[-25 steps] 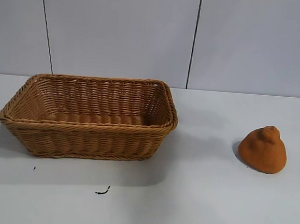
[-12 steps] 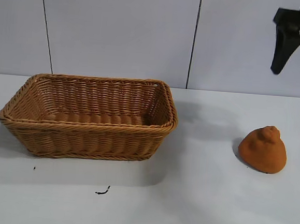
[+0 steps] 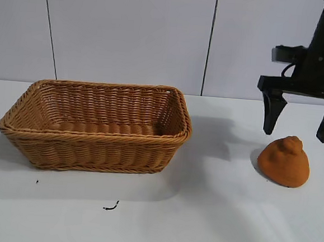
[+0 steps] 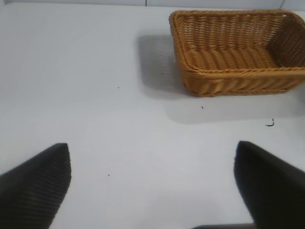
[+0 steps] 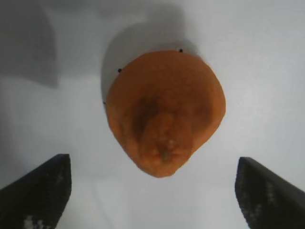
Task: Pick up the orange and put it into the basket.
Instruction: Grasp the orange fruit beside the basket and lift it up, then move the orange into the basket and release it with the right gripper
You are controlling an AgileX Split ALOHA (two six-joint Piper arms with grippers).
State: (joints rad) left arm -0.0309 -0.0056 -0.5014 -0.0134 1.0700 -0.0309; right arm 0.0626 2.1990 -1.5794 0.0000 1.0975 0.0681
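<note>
The orange (image 3: 284, 162) sits on the white table (image 3: 211, 214) at the right, well apart from the basket (image 3: 97, 126) at the left (its inside bare); the right gripper (image 3: 299, 129) hangs just above the orange, fingers spread wide, touching nothing; the left gripper (image 4: 152, 186), likewise spread, holds nothing.

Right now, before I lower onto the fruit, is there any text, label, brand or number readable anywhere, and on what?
None: no readable text in any view.
The orange shows only rough skin, no sticker.
The basket is plain wicker, no tag.
The black squiggle on the table is a mark, not a letter.
The right tool shows no lettering.
</note>
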